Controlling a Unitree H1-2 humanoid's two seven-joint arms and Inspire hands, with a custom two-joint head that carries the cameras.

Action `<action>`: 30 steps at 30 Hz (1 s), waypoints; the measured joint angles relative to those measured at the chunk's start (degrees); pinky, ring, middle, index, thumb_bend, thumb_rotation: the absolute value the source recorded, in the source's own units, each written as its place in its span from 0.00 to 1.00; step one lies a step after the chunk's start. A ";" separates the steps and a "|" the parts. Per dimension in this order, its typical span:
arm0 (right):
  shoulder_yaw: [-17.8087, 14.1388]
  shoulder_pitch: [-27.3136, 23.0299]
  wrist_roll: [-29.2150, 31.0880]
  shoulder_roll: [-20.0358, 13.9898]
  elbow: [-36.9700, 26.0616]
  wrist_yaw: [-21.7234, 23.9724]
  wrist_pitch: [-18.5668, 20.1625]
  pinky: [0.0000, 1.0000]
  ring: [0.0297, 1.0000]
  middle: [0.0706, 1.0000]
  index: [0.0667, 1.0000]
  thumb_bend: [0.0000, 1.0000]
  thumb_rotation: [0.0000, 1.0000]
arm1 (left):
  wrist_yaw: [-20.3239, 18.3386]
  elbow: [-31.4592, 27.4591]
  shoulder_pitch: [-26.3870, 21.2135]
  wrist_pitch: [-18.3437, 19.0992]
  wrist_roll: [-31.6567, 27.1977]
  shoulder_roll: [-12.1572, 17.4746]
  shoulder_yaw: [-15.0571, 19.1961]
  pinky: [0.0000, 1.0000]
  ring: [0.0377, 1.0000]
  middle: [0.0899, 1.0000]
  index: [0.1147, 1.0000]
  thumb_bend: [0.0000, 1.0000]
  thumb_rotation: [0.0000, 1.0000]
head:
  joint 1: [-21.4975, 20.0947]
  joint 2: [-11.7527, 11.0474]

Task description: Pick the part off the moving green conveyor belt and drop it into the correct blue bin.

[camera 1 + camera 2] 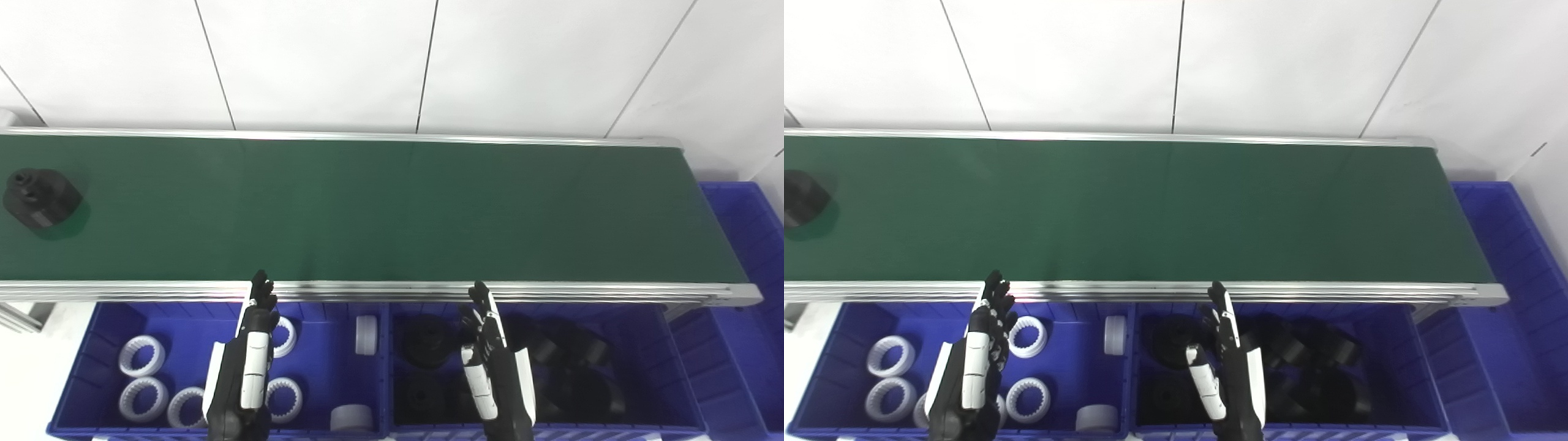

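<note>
A black part [40, 198] lies on the green conveyor belt [392, 208] at its far left; in the right eye view it [802, 197] is cut by the left edge. My left hand [248, 361] is open and empty above the left blue bin [110, 318], which holds white ring parts [142, 356]. My right hand [493, 364] is open and empty above the middle blue bin [674, 367], which holds black parts [425, 342]. Both hands are at the belt's near rail, far from the black part.
The belt's metal near rail [392, 289] runs between the hands and the belt. A third blue bin [744, 245] stands past the belt's right end. A white tiled wall [392, 61] is behind the belt.
</note>
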 measured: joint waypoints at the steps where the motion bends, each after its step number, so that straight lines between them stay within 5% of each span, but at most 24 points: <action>1: 0.00 0.00 0.00 0.00 0.00 0.01 0.00 0.87 0.89 0.95 0.98 0.79 1.00 | 0.00 0.00 0.00 0.00 0.00 0.00 0.00 1.00 1.00 1.00 1.00 0.57 1.00 | 0.00 0.00; 30: -0.05 0.02 0.52 -0.12 -0.02 0.97 0.00 0.87 0.89 0.96 0.98 0.77 1.00 | 0.14 0.34 0.06 -0.01 -0.01 0.02 -0.01 1.00 1.00 1.00 1.00 0.59 0.98 | 0.35 -0.18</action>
